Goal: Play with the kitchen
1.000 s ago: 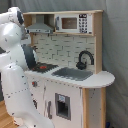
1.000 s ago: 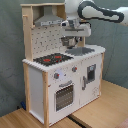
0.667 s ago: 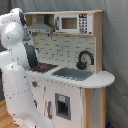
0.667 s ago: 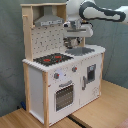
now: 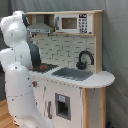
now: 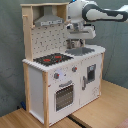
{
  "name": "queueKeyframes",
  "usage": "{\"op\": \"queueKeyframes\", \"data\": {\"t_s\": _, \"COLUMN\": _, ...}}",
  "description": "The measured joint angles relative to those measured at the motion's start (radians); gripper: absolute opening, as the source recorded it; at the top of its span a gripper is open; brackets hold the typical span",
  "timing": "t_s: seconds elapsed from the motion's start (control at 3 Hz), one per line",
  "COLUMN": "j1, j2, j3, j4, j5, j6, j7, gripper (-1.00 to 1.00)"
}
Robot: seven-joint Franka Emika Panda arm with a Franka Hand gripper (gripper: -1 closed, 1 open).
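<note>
One large toy, the kitchen (image 6: pixel 62 75), fills both exterior views, standing on a pale wood floor in front of a grey backdrop, and the claw (image 6: pixel 78 46) hangs in front of the kitchen; whether the claw is open or closed I cannot tell, and it seems to hold nothing. In the second exterior view the hob (image 6: pixel 51 59) with its red rings lies below the claw and toward the second exterior view's left, the hood (image 6: pixel 50 21) is up and further to that same side, and the oven door (image 6: pixel 64 95) and the knobs (image 6: pixel 65 73) sit well below the claw on the front face. In the first exterior view the arm's white body (image 5: pixel 19 75) covers most of the hob side, while the black faucet (image 5: pixel 84 59) curves over the sink (image 5: pixel 73 73) and the microwave (image 5: pixel 75 23) sits on the top shelf. As a judgement, the kitchen is stiff, heavy and not something to lift: it is flat white panels edged with light wood, with a rounded counter end and a tiled-looking back wall. Play would go through the small moving parts, so the sensible places to take hold are the knobs, the oven door's bar handle, or the faucet's arch. Those parts look like smooth painted wood or plastic, likely slippery and easily strained, so a light pinch and gentle turning or pulling seem wise.
</note>
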Motion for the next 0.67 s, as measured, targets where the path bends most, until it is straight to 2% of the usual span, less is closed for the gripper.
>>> {"op": "queueKeyframes", "data": {"t_s": 0.67, "j1": 0.031, "j2": 0.14, "j3": 0.007, "j4": -0.205, "j5": -0.077, "j6": 0.097, "j7": 0.067, "gripper": -1.0}}
